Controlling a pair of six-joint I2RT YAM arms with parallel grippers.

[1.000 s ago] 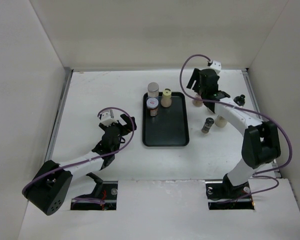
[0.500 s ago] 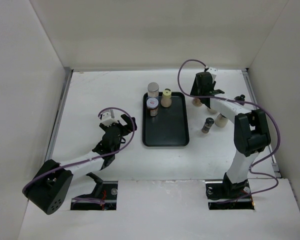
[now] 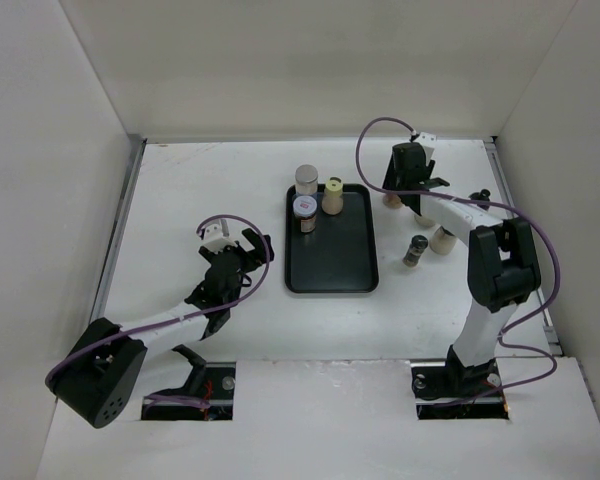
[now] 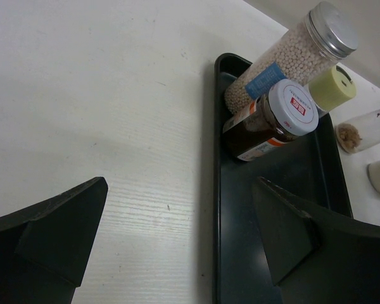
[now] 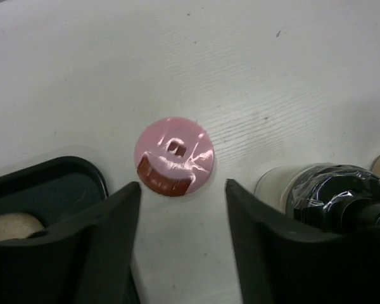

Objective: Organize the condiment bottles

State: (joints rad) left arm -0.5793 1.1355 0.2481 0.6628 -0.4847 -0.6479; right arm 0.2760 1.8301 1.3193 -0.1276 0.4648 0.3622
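I count seven condiment bottles (image 3: 332, 197): three stand at the 12 o'clock end of the black tray (image 3: 332, 265), four on the counter (image 3: 200, 190) at its 3 o'clock. My right claw (image 5: 182, 185) hangs over the pink-capped bottle (image 5: 174, 152), fingers (image 5: 114, 215) apart either side of the cap, not touching. My left claw (image 4: 180, 183) gapes wide at the tray's 8 o'clock, holding nothing

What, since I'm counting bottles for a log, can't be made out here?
- Pink-capped bottle: right wrist view shows only its cap; body hidden beneath.
- Black-capped bottle: right wrist, partly behind the right fingers.
- Brown jar: left wrist, label text too small.
- Small dark item: top view, too small to tell.
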